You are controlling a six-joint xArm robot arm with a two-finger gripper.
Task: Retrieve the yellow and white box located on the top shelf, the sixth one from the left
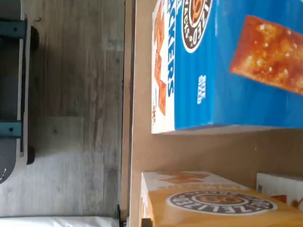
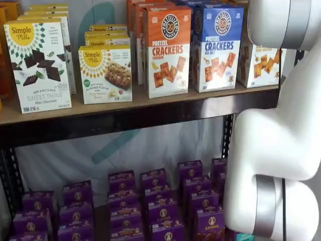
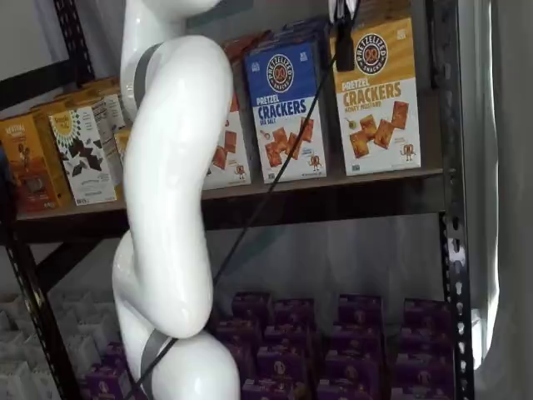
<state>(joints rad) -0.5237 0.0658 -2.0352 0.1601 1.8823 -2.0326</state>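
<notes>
While the yellow and white box (image 3: 376,96) stands upright on the top shelf (image 3: 333,185), the blue carton (image 3: 286,112) sits at its 9 o'clock; black fingers (image 3: 343,33) at 12 o'clock are closed, grip unclear.

You see the yellow box (image 3: 376,96), upright at upper right, white base picturing crackers, on the top shelf (image 3: 333,185), beside the blue carton.

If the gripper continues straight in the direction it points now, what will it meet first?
Probably the top shelf's board: in a shelf view the gripper hangs before the upper left corner of the yellow Honey Mustard Pretzel Crackers carton, beside the blue Sea Salt carton. Depth is unclear; it may touch the yellow carton already.
</notes>
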